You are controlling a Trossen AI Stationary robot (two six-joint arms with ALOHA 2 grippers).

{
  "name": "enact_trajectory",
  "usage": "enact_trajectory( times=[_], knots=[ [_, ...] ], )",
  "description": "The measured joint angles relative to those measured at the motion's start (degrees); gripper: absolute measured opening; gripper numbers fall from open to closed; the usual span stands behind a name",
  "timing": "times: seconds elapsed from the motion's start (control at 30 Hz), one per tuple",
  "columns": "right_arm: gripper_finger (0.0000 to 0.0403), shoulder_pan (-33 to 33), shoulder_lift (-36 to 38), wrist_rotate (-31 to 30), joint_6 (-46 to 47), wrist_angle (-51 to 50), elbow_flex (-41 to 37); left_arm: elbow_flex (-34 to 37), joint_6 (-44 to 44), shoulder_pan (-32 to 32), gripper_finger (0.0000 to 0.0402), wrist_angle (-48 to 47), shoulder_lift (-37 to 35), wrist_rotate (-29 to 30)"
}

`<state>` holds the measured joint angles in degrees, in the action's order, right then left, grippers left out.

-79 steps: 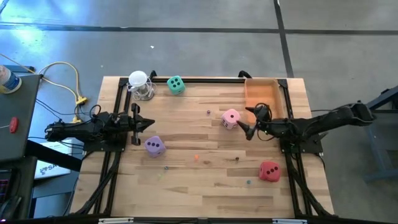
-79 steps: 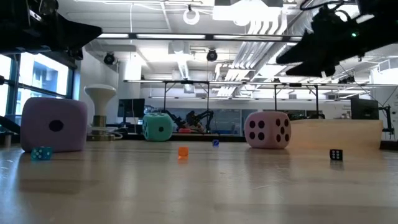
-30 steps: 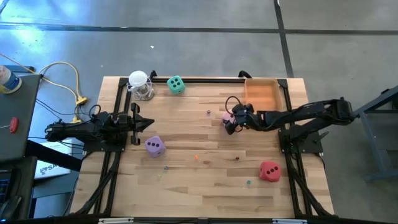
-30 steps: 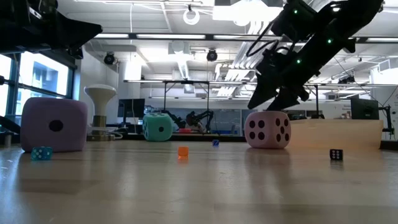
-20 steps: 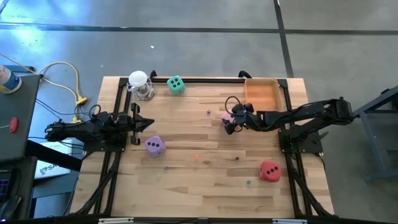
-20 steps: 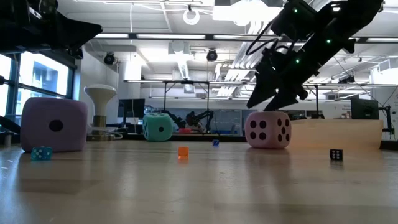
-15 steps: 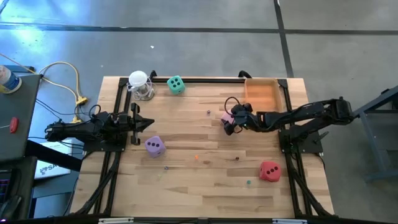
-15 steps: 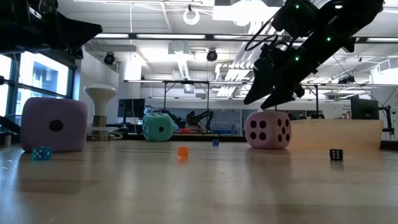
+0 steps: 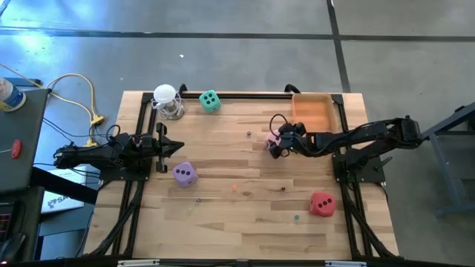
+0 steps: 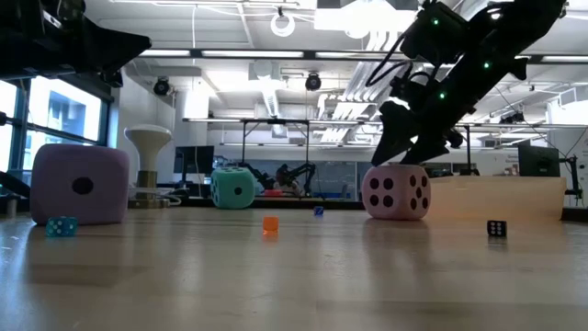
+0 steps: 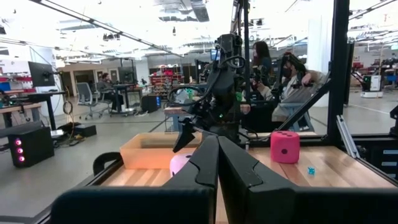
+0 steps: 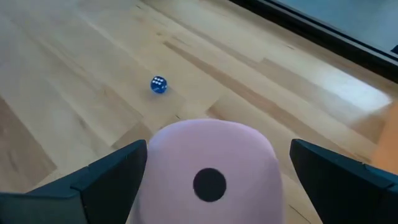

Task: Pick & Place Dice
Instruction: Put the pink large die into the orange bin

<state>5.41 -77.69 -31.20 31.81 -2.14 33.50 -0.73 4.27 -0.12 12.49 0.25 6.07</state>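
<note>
Leftmost, the left gripper (image 9: 165, 146) waits with its 2 fingers pressed together, holding nothing, over the left edge of the pale wooden plank table (image 9: 237, 230). Just beside it toward the front lies the soft purple cube die (image 9: 184, 173). At the back edge stand a white round-topped object on a clear base (image 9: 168, 101) and, near it, the mint green soft die (image 9: 210, 101), close against the black rail. The middle and front of the table lie mostly bare, with only a few tiny coloured beads, among them a small blue bead die (image 12: 158, 85).

Right of centre, the right gripper (image 9: 272, 141) hangs low over the pink soft die (image 10: 395, 191), its fingers (image 12: 99, 180) spread wide on either side of the cube and not touching it in the wrist view; the die sits on the wood, 1 dark pip facing the wrist camera. Behind it, at the back right corner, the shallow orange rectangular tray (image 9: 312, 115) holds nothing. The red soft die (image 9: 321, 204) rests well apart, near the front right edge.
</note>
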Motion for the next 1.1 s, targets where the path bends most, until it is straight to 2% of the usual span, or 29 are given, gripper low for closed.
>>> enact_trajectory(
  times=[0.63,1.1],
  knots=[
    [0.0388,0.0,0.0,2.8,4.6,-3.4,0.1,0.0,-0.9,0.0,0.0000,-0.1,0.0,0.0],
    [0.0348,0.0,0.1,3.7,4.4,-3.5,0.1,0.0,-0.9,0.0,0.0000,-0.2,0.0,0.0]
  ],
)
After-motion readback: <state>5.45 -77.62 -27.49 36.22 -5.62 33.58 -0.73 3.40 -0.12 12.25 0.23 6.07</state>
